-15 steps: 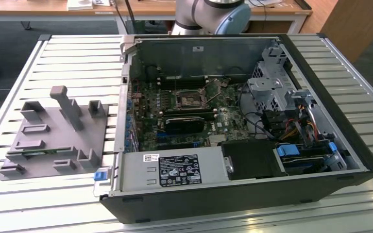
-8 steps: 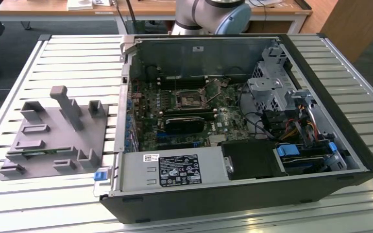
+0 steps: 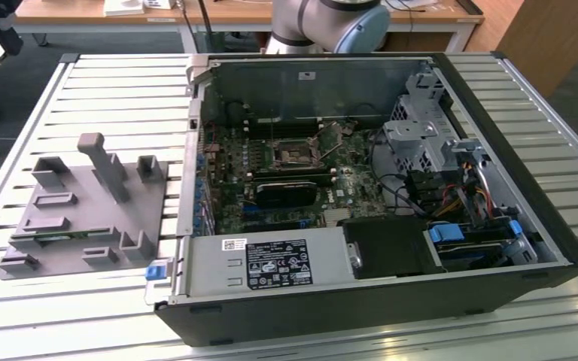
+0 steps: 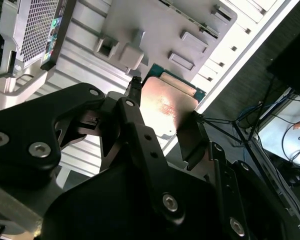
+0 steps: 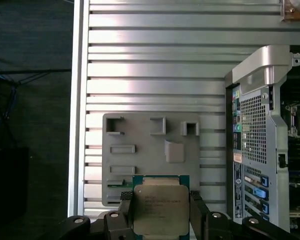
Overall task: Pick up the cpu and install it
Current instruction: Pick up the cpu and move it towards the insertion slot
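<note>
Two dark fingers [image 5: 197, 207] of the end effector [image 5: 160, 202] pinched the square cpu [image 5: 161, 212] by opposite edges, level, silver lid turned away from the grey holder tray [image 5: 150, 145] beneath. Farther off were the slatted metal table [image 5: 155, 75], the open computer case [image 5: 255, 125] and the dark floor [image 5: 30, 100].

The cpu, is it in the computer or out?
Out. The gripper clamps the cpu by its edges in front of the grey holder tray, apart from the computer case.
</note>
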{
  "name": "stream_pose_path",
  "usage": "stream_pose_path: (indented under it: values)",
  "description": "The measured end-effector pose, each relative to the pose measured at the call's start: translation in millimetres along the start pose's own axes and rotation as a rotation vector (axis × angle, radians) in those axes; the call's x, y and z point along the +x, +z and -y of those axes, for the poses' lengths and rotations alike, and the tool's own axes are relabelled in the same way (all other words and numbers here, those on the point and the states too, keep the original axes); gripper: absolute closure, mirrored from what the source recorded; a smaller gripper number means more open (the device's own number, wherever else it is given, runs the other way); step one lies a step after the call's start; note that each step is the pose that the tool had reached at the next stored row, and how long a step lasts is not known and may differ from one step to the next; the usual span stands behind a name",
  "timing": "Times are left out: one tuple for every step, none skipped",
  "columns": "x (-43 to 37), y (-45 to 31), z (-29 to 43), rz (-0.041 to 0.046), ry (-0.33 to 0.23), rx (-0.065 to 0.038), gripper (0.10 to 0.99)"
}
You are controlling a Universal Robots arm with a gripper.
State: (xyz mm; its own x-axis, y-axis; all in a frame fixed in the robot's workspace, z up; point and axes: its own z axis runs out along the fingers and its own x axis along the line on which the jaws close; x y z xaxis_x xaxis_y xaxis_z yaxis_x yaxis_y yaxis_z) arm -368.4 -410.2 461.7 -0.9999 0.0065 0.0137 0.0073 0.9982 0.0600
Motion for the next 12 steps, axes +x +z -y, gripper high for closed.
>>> stream_pose_path:
  values:
    - [-1.9,0.0,-0.1,0.0000,0.000,0.000,0.549]
    - [-3.6,0.0,-0.2,0.0001,0.000,0.000,0.549]
    - [-5.3,-0.1,-0.4,0.0000,0.000,0.000,0.549]
    - [-6.8,-0.1,-0.5,0.0001,0.000,0.000,0.549]
    - [-8.4,-0.1,-0.6,0.0000,0.000,0.000,0.549]
    - [-9.8,-0.1,-0.7,0.0001,0.000,0.000,0.549]
    - [-11.2,-0.1,-0.8,0.0001,0.000,0.000,0.549]
    - [-12.6,-0.1,-1.0,0.0000,0.000,0.000,0.549]
    - [-13.9,-0.1,-1.1,0.0001,0.000,0.000,0.549]
    - [-15.2,-0.1,-1.2,0.0000,0.000,0.000,0.549]
    - [-16.4,-0.1,-1.4,0.0000,0.000,0.000,0.549]
    - [-17.7,-0.2,-1.5,0.0000,0.000,0.000,0.549]
